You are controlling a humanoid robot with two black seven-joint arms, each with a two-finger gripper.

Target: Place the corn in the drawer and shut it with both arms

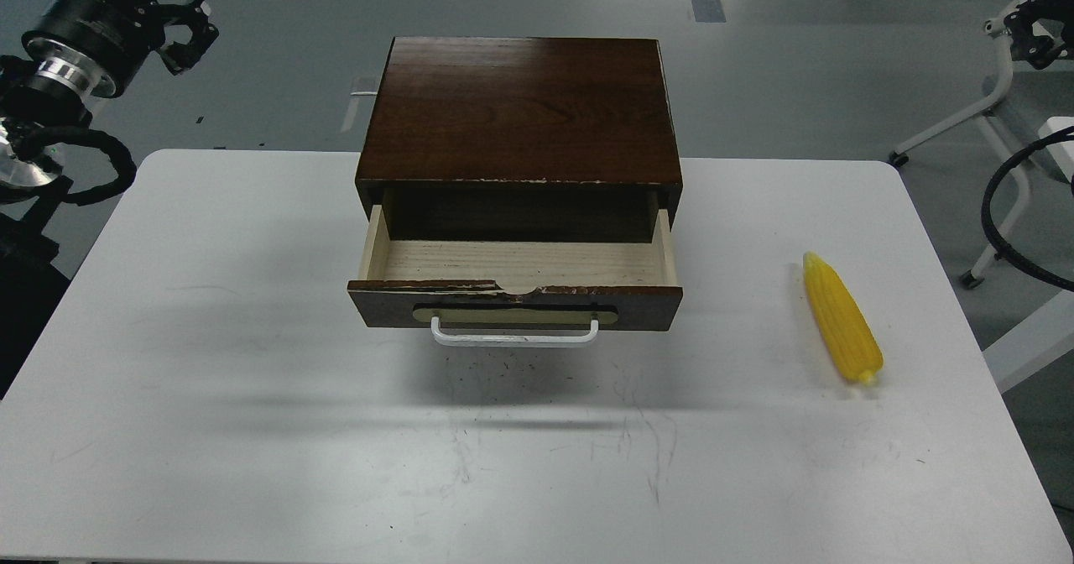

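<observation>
The yellow corn (841,319) lies on the white table (210,337) at the right, its tapered tip pointing away from me. The dark brown cabinet (520,107) stands at the table's middle back. Its drawer (516,263) is pulled out toward me, showing a pale wood floor with nothing on it, and a white handle (514,337) on the chipped front. My left gripper (191,25) hangs off the table's far left corner, fingers apart and holding nothing. My right gripper (1040,35) is at the top right edge, far above the corn, dark and partly cut off.
Grey floor lies beyond the table. A white frame on wheels (998,111) stands off the table's right side. A black cable loop (1003,211) from my right arm hangs near the right edge. Wide bare tabletop spreads in front of the drawer and to its left.
</observation>
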